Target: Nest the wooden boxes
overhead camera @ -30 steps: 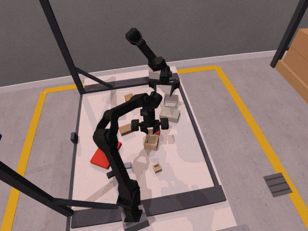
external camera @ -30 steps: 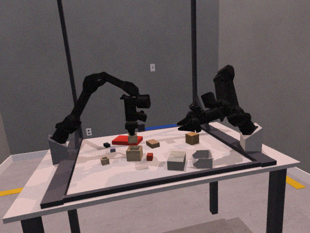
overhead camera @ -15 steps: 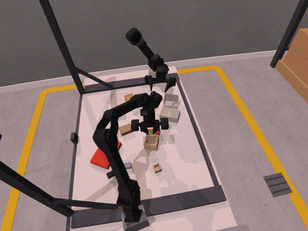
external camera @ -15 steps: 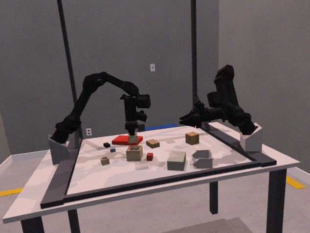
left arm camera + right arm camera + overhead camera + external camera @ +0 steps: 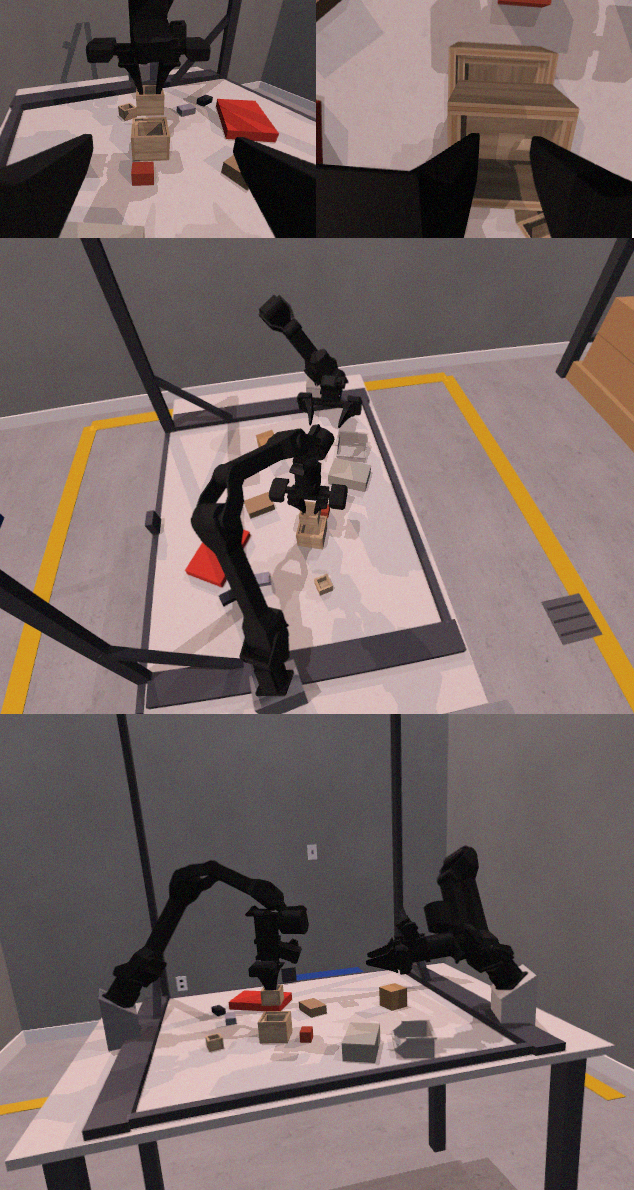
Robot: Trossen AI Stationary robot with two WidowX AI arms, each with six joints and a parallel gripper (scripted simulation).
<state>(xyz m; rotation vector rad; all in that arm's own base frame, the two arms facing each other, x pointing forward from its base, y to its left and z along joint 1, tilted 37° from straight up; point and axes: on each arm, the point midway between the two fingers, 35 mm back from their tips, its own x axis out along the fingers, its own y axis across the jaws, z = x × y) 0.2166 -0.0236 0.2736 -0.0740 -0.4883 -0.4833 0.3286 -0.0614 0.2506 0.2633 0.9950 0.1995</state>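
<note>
My right gripper [image 5: 268, 977] is shut on one wall of a mid-sized open wooden box [image 5: 271, 995], open side up, held by the far rim of a larger upright open wooden box [image 5: 275, 1026]. In the right wrist view the fingers pinch the held box [image 5: 513, 125], with the larger box [image 5: 502, 62] beyond it. A small open wooden box [image 5: 214, 1041] stands upright on the table, apart from them. My left gripper [image 5: 389, 959] is open and empty, raised near the table's far rail. The left wrist view shows the held box [image 5: 150, 102] and the larger box [image 5: 150, 137].
A grey closed box [image 5: 361, 1041] and a grey open box [image 5: 413, 1039] stand near the rail. A brown cube [image 5: 393, 996], a flat brown block [image 5: 312, 1007], a small red cube [image 5: 306, 1033] and a red slab [image 5: 256, 1000] lie around. A dark frame borders the table.
</note>
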